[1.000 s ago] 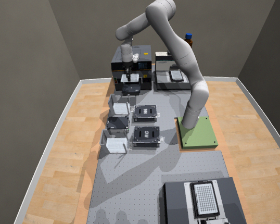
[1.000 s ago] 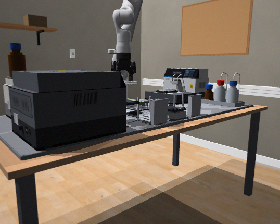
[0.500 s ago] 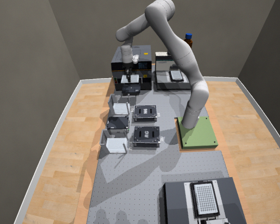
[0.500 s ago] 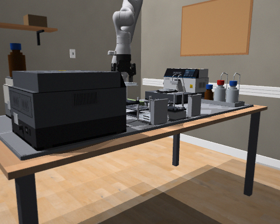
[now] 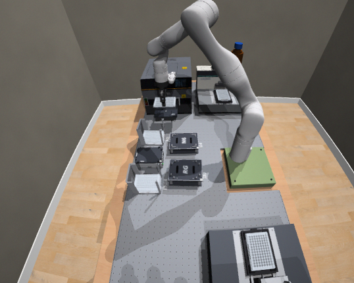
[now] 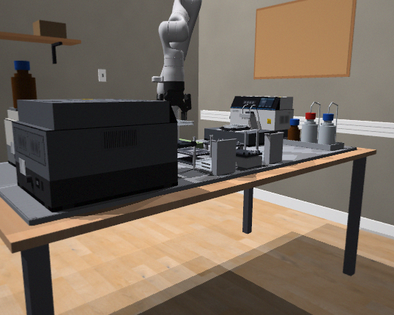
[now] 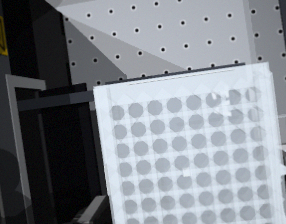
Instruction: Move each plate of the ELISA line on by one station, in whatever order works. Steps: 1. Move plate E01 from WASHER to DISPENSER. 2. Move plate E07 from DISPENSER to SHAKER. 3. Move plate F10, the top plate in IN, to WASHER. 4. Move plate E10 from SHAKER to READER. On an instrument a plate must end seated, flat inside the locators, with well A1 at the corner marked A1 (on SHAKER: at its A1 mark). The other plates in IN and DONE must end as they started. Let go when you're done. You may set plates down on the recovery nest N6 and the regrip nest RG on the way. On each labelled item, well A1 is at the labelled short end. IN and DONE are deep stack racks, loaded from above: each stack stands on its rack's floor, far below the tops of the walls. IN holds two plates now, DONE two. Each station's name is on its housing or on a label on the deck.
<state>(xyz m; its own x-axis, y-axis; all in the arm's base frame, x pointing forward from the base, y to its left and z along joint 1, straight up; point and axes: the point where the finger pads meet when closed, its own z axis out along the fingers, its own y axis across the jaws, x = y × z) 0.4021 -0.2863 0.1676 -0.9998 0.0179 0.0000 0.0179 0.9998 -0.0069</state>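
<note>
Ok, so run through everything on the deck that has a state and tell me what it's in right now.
gripper: shut on a well plate, fingers wide.
held plate: in the air by the black instrument, not seated.
dark nest between the racks: no plate.
N6 nest: no plate.
RG nest: no plate.
back-right plate: flat on its instrument.
near plate: flat in its black frame.

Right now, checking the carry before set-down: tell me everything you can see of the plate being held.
The plate is a translucent white rectangular well plate with a regular grid of round wells. The hand grips it from above. It looks level and hangs over the front tray of the black instrument. No label is readable.
</note>
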